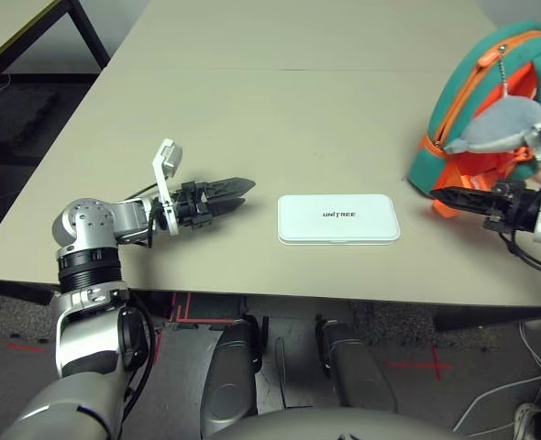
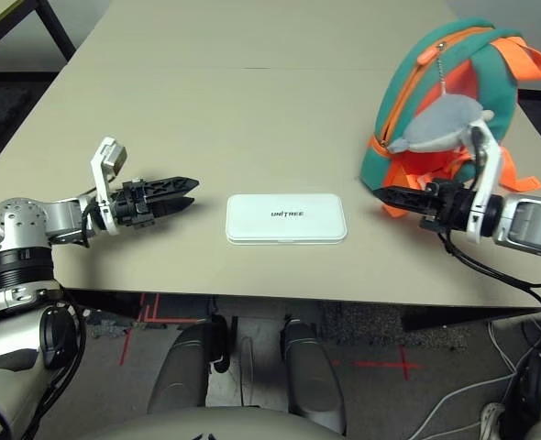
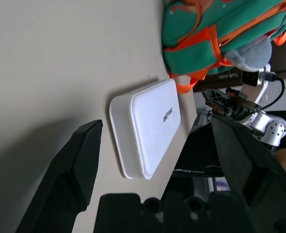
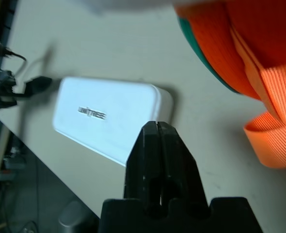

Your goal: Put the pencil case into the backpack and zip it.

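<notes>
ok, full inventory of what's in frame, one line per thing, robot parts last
pencil case: 1, white with dark UNITREE lettering, flat on the table near its front edge, between the two hands
backpack: 1, teal with orange trim and straps, on the robot's right side of the table
plush charm: 1, grey, hanging on a chain against the backpack
table: 1, beige
left hand: 1, black fingers, open, pointing at the pencil case, not touching it
right hand: 1, black fingers, shut, empty, in front of the backpack

Head stereo pair looks down over the table [image 1: 252, 110]; both wrist cameras face inward, sharing the pencil case [image 3: 148, 126].
</notes>
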